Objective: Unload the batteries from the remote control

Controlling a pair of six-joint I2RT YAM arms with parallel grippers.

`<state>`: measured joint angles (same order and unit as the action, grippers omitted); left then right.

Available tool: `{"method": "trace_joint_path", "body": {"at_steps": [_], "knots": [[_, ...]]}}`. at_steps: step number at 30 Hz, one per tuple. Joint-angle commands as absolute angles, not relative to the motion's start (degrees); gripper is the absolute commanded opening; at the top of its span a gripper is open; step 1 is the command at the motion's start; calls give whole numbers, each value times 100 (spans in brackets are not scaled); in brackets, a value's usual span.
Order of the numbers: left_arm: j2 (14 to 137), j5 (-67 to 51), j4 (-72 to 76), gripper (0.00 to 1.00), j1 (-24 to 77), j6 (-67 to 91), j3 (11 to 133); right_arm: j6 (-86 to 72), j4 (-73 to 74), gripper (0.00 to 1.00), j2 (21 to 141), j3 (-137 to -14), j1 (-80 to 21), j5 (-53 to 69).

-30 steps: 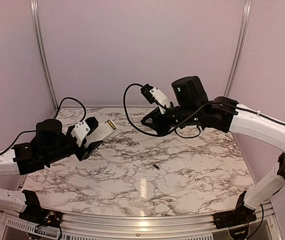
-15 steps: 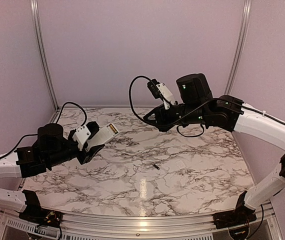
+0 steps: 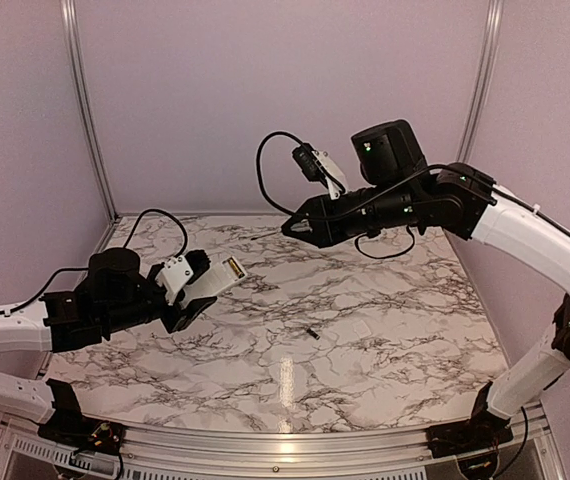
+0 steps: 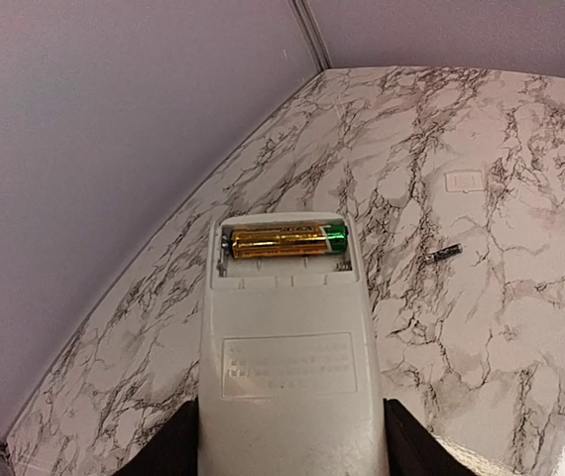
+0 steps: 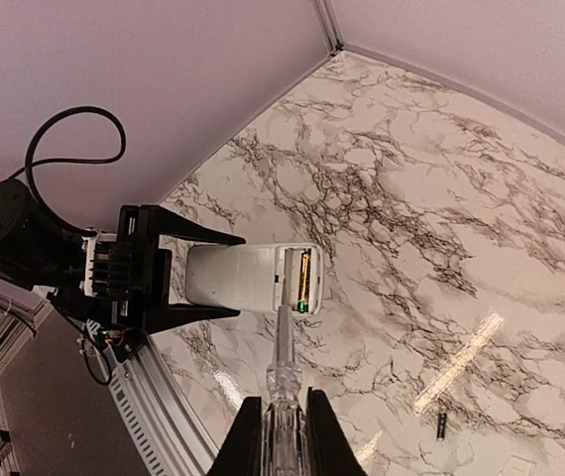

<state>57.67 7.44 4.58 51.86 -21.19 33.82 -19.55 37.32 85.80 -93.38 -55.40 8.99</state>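
Observation:
My left gripper (image 4: 287,451) is shut on the remote control (image 4: 287,347), a white bar held above the table with its back up and its recess uncovered. One gold battery (image 4: 287,241) with a green end lies in that recess. From above, the remote control (image 3: 213,272) sticks out rightward from the left gripper (image 3: 200,290). My right gripper (image 5: 281,436) is shut on a clear-handled tool (image 5: 282,387). The tool's thin shaft points at the recess, beside the battery (image 5: 304,281). From above, the right gripper (image 3: 300,226) hangs up and to the right of the remote, apart from it.
A small dark slim object (image 3: 312,333) lies on the marble table (image 3: 385,380) near the middle, also seen as the dark object (image 4: 447,253). A flat white cover plate (image 3: 362,328) rests just right of it. Pink walls close the back and sides.
The left arm has carried the remote rightward and a little lower. The right arm has risen, and its gripper now points left toward the remote.

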Motion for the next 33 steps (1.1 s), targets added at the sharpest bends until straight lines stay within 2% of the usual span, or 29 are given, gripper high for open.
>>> {"method": "trace_joint_path", "body": {"at_steps": [1,7,14,33], "knots": [[6107,690,483,0,5182,-2029,3733,-2223,4246,0,8874,-9755,-5555,1036],[6540,715,323,0,5181,-1654,4123,-2362,4920,0,9411,-10197,-5555,731],[7038,746,-414,0,5186,-1020,4649,-2530,4975,0,9612,-10248,-5555,453],[6777,411,-458,0,5195,-865,4351,-2555,4901,0,9902,-10393,-5554,483]]}}
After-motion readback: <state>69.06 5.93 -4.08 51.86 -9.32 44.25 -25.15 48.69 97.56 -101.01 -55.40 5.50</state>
